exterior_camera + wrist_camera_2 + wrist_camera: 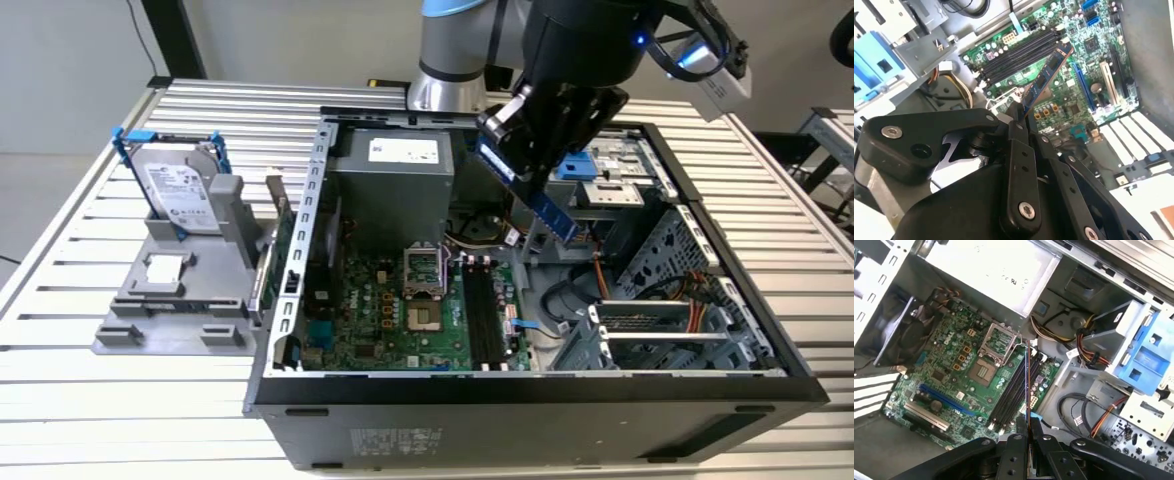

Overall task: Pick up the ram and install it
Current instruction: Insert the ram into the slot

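The ram (pixel 554 210) is a narrow blue stick hanging tilted above the open computer case, with my gripper (pixel 534 140) shut on its middle. In the second wrist view the ram (pixel 1046 75) slants out from the black fingers (pixel 1018 131) over the green motherboard (pixel 1081 100), apart from the black memory slots (pixel 1021 54). In the first wrist view the ram (pixel 1027 385) shows edge-on as a thin line rising from the gripper (pixel 1027 432), turned at an angle to the memory slots (pixel 1011 397). In the exterior view the memory slots (pixel 483 315) lie lower and to the left of the ram.
The case (pixel 534 390) lies open on a slatted table. Inside are a grey power supply (pixel 394 165), a CPU socket (pixel 420 275), a blue-tabbed drive cage (pixel 577 165) and loose cables (pixel 607 290). A hard drive (pixel 180 190) stands in a grey holder at the exterior view's left.
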Controlling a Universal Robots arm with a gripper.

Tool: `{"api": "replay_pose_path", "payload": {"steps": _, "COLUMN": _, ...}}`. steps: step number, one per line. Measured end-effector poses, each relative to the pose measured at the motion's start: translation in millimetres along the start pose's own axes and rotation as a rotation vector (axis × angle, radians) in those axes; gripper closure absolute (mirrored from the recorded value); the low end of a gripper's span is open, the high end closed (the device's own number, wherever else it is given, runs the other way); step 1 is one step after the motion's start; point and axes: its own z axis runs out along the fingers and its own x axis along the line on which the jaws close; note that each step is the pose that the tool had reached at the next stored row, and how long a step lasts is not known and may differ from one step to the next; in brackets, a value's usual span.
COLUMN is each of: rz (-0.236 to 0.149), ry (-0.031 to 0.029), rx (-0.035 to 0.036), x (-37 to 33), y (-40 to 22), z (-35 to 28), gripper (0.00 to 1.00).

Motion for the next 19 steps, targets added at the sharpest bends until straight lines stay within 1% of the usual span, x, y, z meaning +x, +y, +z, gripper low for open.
{"api": "replay_pose_path", "payload": {"steps": 19, "rz": 0.314, "ry": -0.0127, "rx": 0.0034, "x": 0.0, "y": 0.0, "z": 0.0, "gripper": 1.0}}
